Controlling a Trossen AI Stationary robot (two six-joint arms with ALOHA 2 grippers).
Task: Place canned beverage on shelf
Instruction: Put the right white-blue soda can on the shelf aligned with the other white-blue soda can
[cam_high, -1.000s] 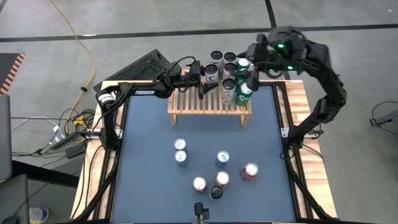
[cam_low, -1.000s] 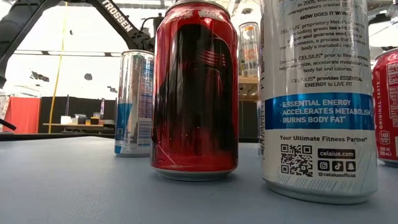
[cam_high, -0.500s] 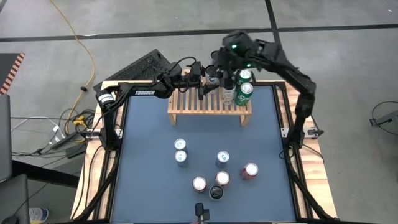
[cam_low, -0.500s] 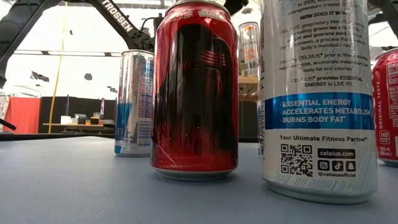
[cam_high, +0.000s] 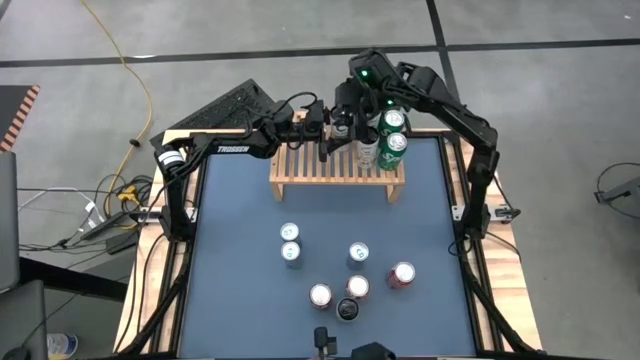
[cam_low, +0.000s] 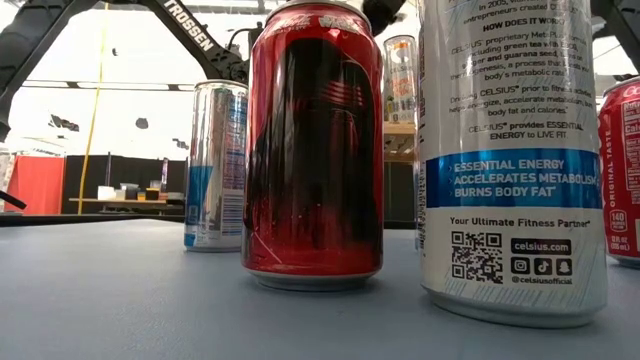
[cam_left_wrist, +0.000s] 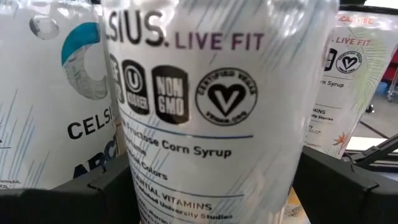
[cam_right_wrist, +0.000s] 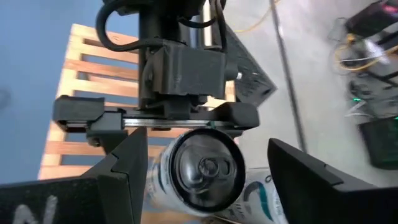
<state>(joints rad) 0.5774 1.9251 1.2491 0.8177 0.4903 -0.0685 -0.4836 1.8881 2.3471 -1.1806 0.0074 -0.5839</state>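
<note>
step: handover or settling of white can (cam_left_wrist: 205, 106) at back right of shelf (cam_high: 310, 170), judged
left gripper (cam_high: 335, 140): reaching in over shelf from left, fingers (cam_left_wrist: 93, 186) wide on both sides of white can; contact unclear, likely holding it
right gripper (cam_right_wrist: 205, 165): above same can, looking down on its lid, fingers (cam_right_wrist: 124, 168) spread wide, not touching can
how to do well: keep can upright, lower straight onto slats, release only once base sits flat; right arm best kept clear of left fingers and neighbour cans (cam_high: 390, 135)
risk: tight cluster, nudge could tip green-top cans beside it
shelf: light wood slats, left half bare, cans bunched at right back
surface: blue-grey table top (cam_high: 240, 300), seven loose cans near front (cam_high: 350, 285), waiting
low view: red can (cam_low: 315, 150) and white can close to lens, hiding most of shelf
room: grey floor, yellow cable (cam_high: 130, 70), keyboard (cam_high: 225, 108) behind table
</note>
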